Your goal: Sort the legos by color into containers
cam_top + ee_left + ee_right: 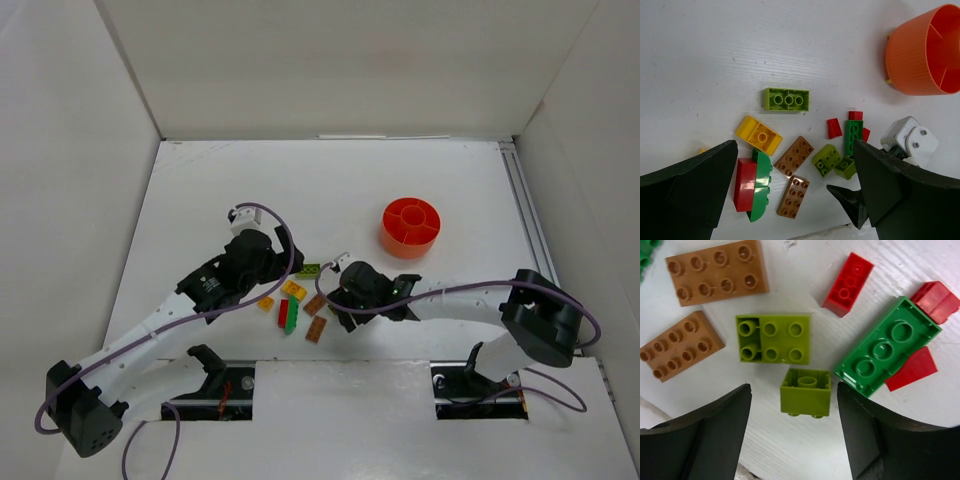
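Legos (794,156) clustered, small lime brick (806,392) between right fingers (705,440), orange bowl (910,55) apart

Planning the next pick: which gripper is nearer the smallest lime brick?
Right. The right gripper straddles the smallest lime brick; the left gripper hovers higher beside a longer lime brick.

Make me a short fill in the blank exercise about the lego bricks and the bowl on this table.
1. The small brick between the fingers of the right hand is coloured ___.
2. The eight-stud brick and its neighbour are both coloured ___.
3. The orange bowl holds ___ bricks.
Missing words: lime green; brown; no.
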Robot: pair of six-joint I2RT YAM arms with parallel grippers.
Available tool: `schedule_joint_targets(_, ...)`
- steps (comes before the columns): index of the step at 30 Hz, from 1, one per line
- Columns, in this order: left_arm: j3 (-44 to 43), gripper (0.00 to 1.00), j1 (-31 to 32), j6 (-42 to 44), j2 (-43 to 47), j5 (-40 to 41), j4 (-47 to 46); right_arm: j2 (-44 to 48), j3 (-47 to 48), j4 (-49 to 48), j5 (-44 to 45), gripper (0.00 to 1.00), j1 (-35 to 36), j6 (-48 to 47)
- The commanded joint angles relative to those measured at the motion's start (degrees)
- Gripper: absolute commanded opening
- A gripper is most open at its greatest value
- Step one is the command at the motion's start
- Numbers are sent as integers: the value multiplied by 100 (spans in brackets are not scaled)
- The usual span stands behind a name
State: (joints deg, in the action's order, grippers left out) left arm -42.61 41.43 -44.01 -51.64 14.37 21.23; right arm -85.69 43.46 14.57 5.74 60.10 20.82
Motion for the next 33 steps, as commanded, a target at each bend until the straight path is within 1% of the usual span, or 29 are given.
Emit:
schedule_joint_targets(1,77,99,23,-38,31,-31,-102,-35,250,45,445,74,55,80)
schedule_joint_targets(4,77,99,23,-38,31,-31,-102,-35,382,213,578,65,55,80)
schedule_joint_targets(5,77,99,23,-38,83,-31,-102,-35,382,318,578,63,55,80)
schedule_joint_targets(7,77,99,23,-38,84,-31,-102,35,382,371,517,50,55,80)
schedule_joint_targets(9,77,99,23,-38,84,-31,-102,192,382,432,438,43,55,80)
schedule_joint_targets(10,77,99,23,-38,84,-31,-102,245,382,433,341,33,55,-7)
schedule_joint_targets(11,77,99,23,-38,31,-31,-163,376,382,494,340,33,55,-77)
schedule_joint_targets(13,77,99,23,-90,31,-31,-242,517,461,634,271,27,55,-183)
schedule_joint_targets(16,130,99,23,-29,-83,-162,-365,808,900,1135,515,27,55,-236)
schedule_joint_targets(20,-27,99,23,77,-381,-215,-366,993,1707,1864,1366,27,-85,-491)
schedule_joint_targets(21,-89,99,23,155,-469,-276,-313,993,2049,1996,1369,27,-338,-543)
schedule_joint_targets(22,-159,99,23,208,-557,-277,-261,993,2165,2084,1430,27,-506,-596)
schedule_joint_targets(24,-343,99,23,261,-838,-418,-260,1046,2246,2147,1430,27,-918,-649)
schedule_joint_targets(25,-405,99,23,322,-926,-418,-208,1046,2306,2147,1326,27,-1399,-701)
schedule_joint_targets(28,-546,99,23,498,-1260,-585,-207,1046,2369,1919,1175,26,-2087,-886)
schedule_joint_targets(33,-731,99,-30,735,-1551,-708,-269,713,2702,1804,1369,26,-2590,-1027)
